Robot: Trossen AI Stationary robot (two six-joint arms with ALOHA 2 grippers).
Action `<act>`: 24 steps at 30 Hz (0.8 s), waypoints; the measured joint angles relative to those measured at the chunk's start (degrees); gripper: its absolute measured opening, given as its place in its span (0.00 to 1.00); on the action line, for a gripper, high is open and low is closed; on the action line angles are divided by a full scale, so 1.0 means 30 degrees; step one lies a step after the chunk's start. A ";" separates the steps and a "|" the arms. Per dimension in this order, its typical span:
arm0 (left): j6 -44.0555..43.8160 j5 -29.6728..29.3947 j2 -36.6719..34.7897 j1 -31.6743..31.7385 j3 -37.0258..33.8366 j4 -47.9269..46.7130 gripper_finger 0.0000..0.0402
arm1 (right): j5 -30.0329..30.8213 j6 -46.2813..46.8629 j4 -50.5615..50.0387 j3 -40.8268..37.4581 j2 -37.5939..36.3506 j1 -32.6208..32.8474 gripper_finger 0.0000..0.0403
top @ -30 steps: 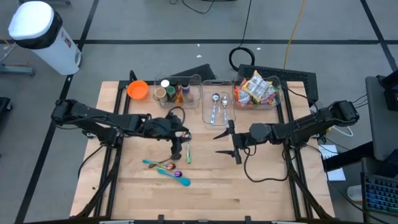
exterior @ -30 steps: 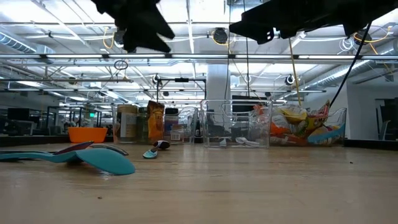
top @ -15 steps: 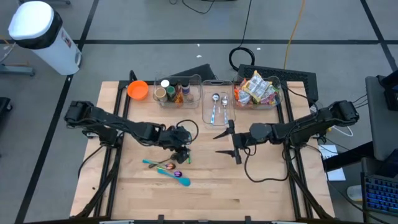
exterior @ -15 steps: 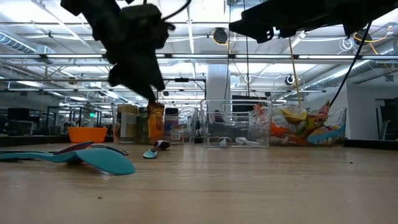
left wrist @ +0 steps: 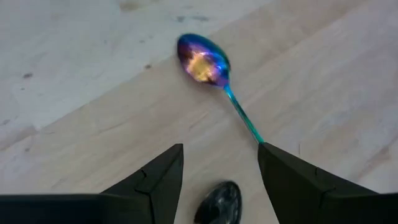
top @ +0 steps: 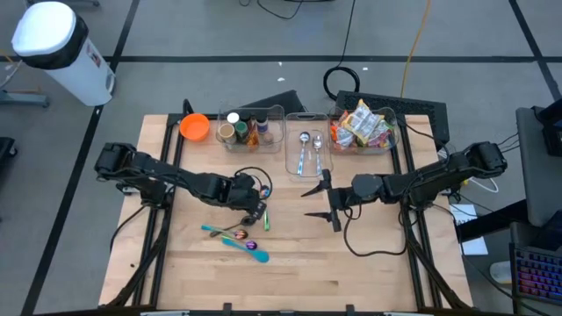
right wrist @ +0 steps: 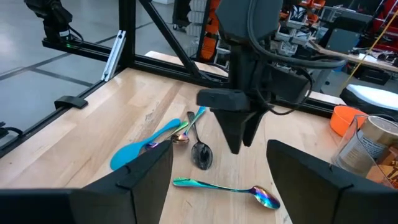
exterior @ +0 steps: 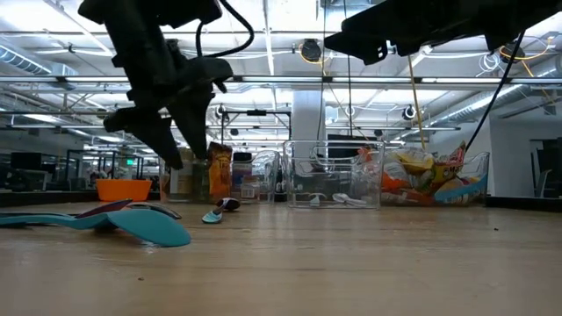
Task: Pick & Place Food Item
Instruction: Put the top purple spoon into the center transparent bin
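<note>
Currently I am seeing the left gripper (top: 255, 209) hanging low over the middle of the wooden table (top: 369, 263), its fingers (left wrist: 155, 180) spread apart and grasping nothing. Through the left wrist view, an iridescent spoon (left wrist: 214, 78) is lying on the boards just ahead of the fingertips, and a dark spoon bowl (left wrist: 217, 202) is showing between them. In the high view, a cluster of utensils, including a blue spatula (top: 248, 248), is lying just in front of the left gripper.

I am reading the right gripper (top: 322, 200) as parked near the table centre, raised above the surface, fingers (right wrist: 143, 174) parted and empty, well apart from the left gripper.

The food items are sitting as a pile of snack packets (top: 362, 125) in a clear bin (top: 392, 143) at the far right of the back row. Beside it, a clear tray (top: 290, 158) is holding spoons, and a further clear bin (top: 274, 112) is holding jars; an orange bowl (top: 194, 126) is standing at the left end of that row.

Open boards are lying across the near half of the table, to the right of the utensils. Beyond the far edge, black cables (top: 344, 81) are resting on the grey floor, and a white cylinder (top: 57, 48) is standing off the back left corner. The low view is showing an office ceiling with lights behind the bins.
</note>
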 joint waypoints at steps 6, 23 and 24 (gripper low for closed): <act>-0.0410 -0.0563 0.0245 0.0029 0.0000 0.0651 0.53 | 0.0000 -0.0007 0.0002 0.0000 0.0000 0.0000 0.62; 0.0974 -0.0619 0.4011 0.1249 0.0015 0.5333 0.53 | 0.0029 -0.0007 0.0306 0.0007 0.0000 -0.0007 0.62; 0.1004 -0.0481 0.4217 0.1319 0.0015 0.5388 0.53 | 0.0032 -0.0007 0.0306 0.0007 0.0000 -0.0007 0.62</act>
